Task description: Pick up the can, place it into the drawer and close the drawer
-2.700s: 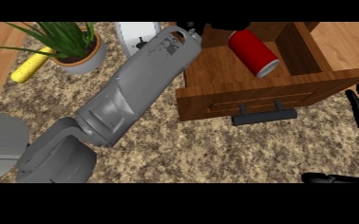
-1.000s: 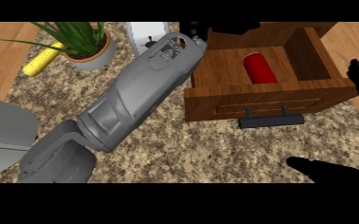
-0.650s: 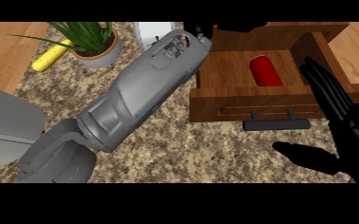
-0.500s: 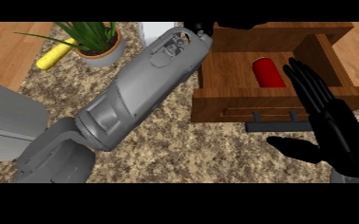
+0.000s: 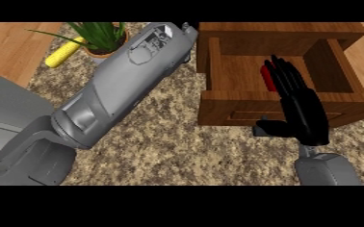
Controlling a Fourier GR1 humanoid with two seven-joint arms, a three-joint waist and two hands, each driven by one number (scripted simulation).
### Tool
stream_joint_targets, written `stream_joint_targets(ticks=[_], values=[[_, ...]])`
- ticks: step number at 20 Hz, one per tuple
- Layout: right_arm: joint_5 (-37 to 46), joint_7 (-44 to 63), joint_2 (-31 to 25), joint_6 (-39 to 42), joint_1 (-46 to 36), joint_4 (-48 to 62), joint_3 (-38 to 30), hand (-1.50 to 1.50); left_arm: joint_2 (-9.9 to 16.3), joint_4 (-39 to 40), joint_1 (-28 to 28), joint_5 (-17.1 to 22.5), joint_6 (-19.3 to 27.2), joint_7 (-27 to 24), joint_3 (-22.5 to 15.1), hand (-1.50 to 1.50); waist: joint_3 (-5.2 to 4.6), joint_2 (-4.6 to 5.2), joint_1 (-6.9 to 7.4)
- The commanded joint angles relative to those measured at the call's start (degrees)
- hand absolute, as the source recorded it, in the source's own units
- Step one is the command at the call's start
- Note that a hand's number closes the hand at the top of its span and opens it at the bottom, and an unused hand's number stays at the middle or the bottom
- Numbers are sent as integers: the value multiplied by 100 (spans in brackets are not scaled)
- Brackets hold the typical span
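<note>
Can (image 5: 267, 75) lies inside the open drawer (image 5: 277, 96), only a red sliver showing behind the fingers. Right hand (image 5: 302, 110), fingers straight and holding nothing, has come up from the lower right edge within the last second and now sits over the drawer front, covering the handle. Placing looks done; closing is what's left, likely a push on the front panel. Left forearm (image 5: 121, 91) crosses the table (image 5: 177, 149) toward the drawer's back corner; left hand itself not visible. Plant (image 5: 99, 33) and yellow item (image 5: 62, 56) sit upper left.

Red can (image 5: 266, 77), brown drawer (image 5: 235, 98)
</note>
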Motion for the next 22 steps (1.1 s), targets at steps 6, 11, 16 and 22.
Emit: stream_joint_targets(ticks=[6,11,16,22], values=[[411,-403,181,-1141,-591,1951,-338,-150,930,-1327,505,-301,-115,834,-162,-150,2,-25,134],[516,-642,124,-1548,-993,2843,-565,-150,1186,-1729,696,-345,-169,1064,-176,-150,7,3,199],[909,-386,276,-2003,-1714,3590,-722,-150,1421,-2180,1121,-445,-105,1178,-227,-150,5,30,266],[977,-399,272,-2570,-2662,4683,-1112,-150,1760,-2697,1511,-473,-161,1364,-155,-150,7,63,290]])
